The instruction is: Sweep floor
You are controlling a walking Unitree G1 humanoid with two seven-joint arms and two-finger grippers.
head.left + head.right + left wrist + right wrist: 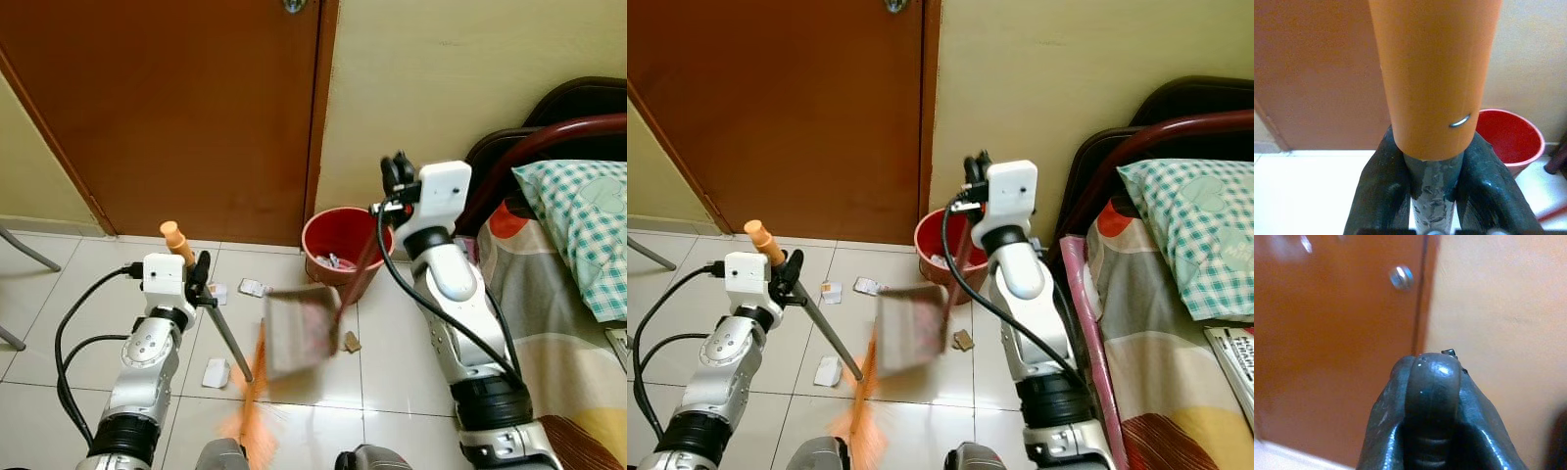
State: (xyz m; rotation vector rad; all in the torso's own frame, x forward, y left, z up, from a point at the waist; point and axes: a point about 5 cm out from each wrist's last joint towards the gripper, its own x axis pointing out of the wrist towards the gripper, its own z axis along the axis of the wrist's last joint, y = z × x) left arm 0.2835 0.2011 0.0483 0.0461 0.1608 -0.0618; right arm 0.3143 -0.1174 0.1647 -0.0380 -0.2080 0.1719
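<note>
Below our right gripper [396, 174], clamped on the dark handle of a dustpan [300, 331], the pan hangs blurred above the tiles, partly hiding a red bucket [343, 240] by the door. Our left gripper [199, 277] is closed around the grey shaft of a broom [227, 343], whose orange bristles are smeared and cut off at the frame's bottom edge. Near it lie three white paper scraps [216, 372] and one brown scrap [352, 341].

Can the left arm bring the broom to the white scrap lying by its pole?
Probably yes. The left end effector grips the broom, whose orange bristles sit on the tiles just beside the white scrap, with bare floor between; the dustpan hangs further right.
</note>
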